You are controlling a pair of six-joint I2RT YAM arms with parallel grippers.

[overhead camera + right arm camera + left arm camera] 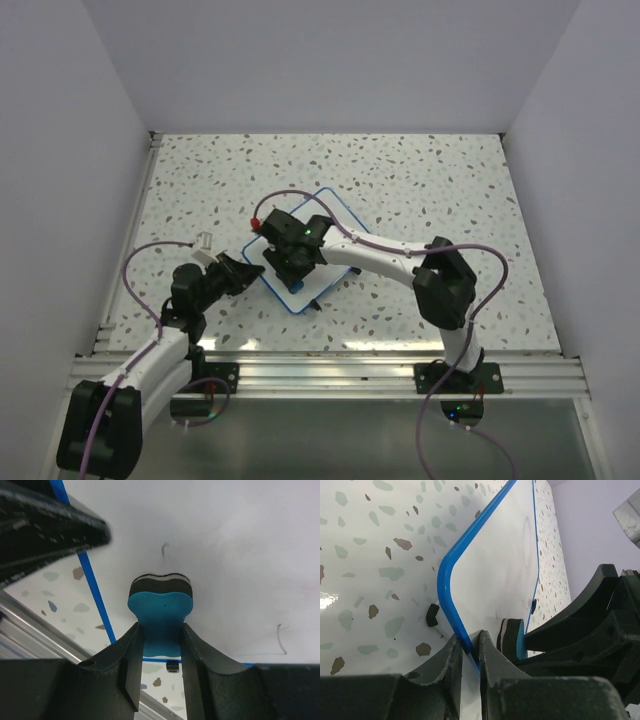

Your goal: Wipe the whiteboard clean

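The whiteboard (322, 208) lies tilted on the speckled table, white with a thin blue rim. My left gripper (250, 272) is shut on its near-left rim, which sits clamped between the two fingers in the left wrist view (470, 649). My right gripper (292, 268) is over the board's near part, shut on a small blue eraser (161, 605) whose dark felt side is against the board (225, 545). The eraser also shows in the left wrist view (512, 637). Faint grey marks (282, 637) remain on the surface. A faint ring (526, 542) shows farther along the board (495, 565).
The red cable connector on my right gripper shows by the board's far-left edge. Black tabs (432, 615) stick out from the rim. The aluminium rail (330, 372) runs along the near table edge. Grey walls enclose the table on three sides.
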